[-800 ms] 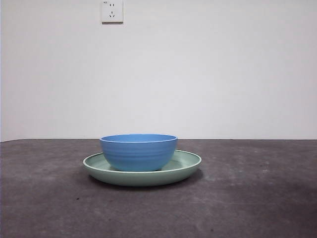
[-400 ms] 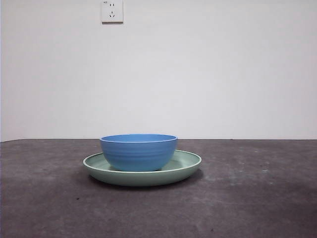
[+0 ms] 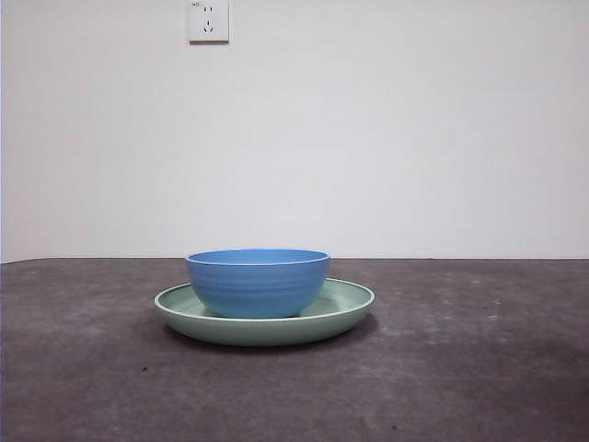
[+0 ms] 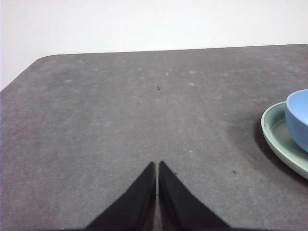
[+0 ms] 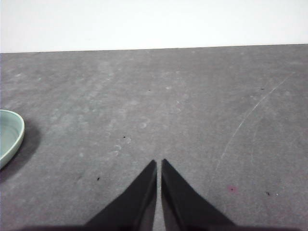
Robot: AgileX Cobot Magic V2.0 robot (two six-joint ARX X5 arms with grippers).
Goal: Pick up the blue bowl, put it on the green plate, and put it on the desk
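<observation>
The blue bowl (image 3: 258, 282) sits upright inside the green plate (image 3: 345, 304), a little left of the plate's middle in the front view. The plate rests on the desk (image 3: 460, 368). The left wrist view shows part of the bowl (image 4: 299, 118) and the plate (image 4: 279, 139) off to the side of my left gripper (image 4: 157, 164), which is shut and empty over bare desk. My right gripper (image 5: 159, 162) is shut and empty too, with only the plate's rim (image 5: 9, 134) in its view. Neither arm shows in the front view.
A white wall stands behind the desk with a power socket (image 3: 208, 20) high up. The desk's rounded far corner (image 4: 38, 60) shows in the left wrist view. Faint scratches (image 5: 250, 115) mark the desk near the right gripper.
</observation>
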